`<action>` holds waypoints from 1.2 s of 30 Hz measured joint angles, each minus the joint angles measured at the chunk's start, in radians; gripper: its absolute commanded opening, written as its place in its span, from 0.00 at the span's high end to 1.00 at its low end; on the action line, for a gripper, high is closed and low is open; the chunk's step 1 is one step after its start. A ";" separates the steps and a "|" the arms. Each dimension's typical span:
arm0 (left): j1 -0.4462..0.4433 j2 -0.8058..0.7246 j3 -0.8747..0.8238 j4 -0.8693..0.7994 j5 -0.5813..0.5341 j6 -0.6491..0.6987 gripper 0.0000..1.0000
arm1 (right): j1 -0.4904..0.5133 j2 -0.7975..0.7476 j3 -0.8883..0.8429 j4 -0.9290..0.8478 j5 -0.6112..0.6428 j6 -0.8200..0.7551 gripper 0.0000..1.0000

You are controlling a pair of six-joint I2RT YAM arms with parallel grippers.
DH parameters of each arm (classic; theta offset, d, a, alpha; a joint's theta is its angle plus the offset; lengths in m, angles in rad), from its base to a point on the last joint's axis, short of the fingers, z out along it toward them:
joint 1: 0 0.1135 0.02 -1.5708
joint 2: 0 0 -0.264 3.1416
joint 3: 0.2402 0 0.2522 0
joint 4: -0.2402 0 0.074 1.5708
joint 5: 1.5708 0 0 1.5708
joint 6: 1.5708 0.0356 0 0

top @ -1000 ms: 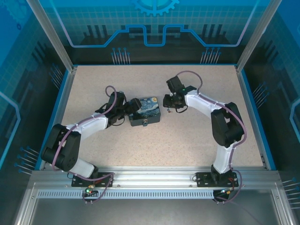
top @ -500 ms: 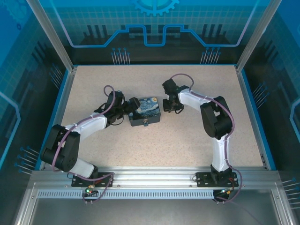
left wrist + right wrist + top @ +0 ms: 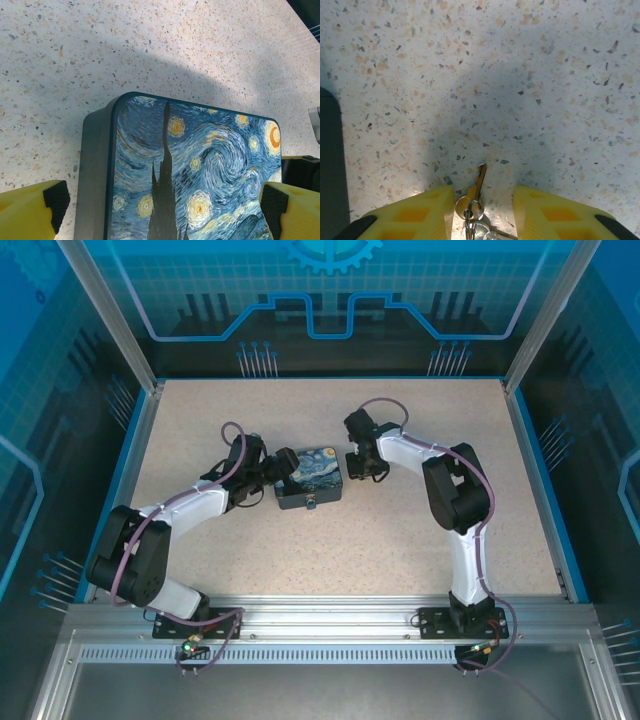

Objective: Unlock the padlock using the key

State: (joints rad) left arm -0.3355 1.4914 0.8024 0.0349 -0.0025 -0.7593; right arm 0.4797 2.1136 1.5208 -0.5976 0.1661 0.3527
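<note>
moved: the right arm has folded its elbow in toward the box (image 3: pixel 308 480); the left arm has stayed put.
bench (image 3: pixel 420 540): speckled, carrying the box between the two arms.
box: night-sky lid facing up.
left tool (image 3: pixel 160 215): wide, fingers straddling the box's left end (bare bench shows beside one pad).
right tool (image 3: pixel 483 212): parted, low, just right of the box.
padlock (image 3: pixel 311 504): on the box's near long side.
key (image 3: pixel 479 179): flat on the bench between the right tool's fingers, unpinched.

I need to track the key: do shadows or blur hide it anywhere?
Right wrist: the key is sharp, lying inside a soft shadow on the speckled table. Left wrist: the box is crisp, with shaded table beyond it.
</note>
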 measured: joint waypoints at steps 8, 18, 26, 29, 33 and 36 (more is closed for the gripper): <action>0.001 0.000 0.000 0.000 0.000 0.000 0.01 | 0.020 0.000 -0.001 0.003 0.035 -0.007 0.65; 0.006 0.000 0.002 0.000 0.000 0.000 0.01 | 0.042 -0.016 -0.040 0.044 0.082 -0.009 0.66; 0.006 0.000 0.007 0.000 0.000 0.000 0.01 | 0.044 -0.035 -0.073 0.076 0.083 0.005 0.70; 0.006 0.000 0.007 0.000 0.000 0.000 0.01 | 0.044 -0.037 -0.076 0.076 0.079 0.010 0.71; 0.006 0.000 0.009 0.000 0.000 0.000 0.01 | 0.043 -0.038 -0.078 0.079 0.064 0.018 0.77; 0.006 0.000 0.011 -0.002 0.001 0.000 0.01 | 0.041 -0.042 -0.085 0.087 0.053 0.025 0.81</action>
State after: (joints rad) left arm -0.3298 1.4914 0.8135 0.0330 -0.0017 -0.7593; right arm 0.5209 2.0716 1.4361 -0.5110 0.2188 0.3779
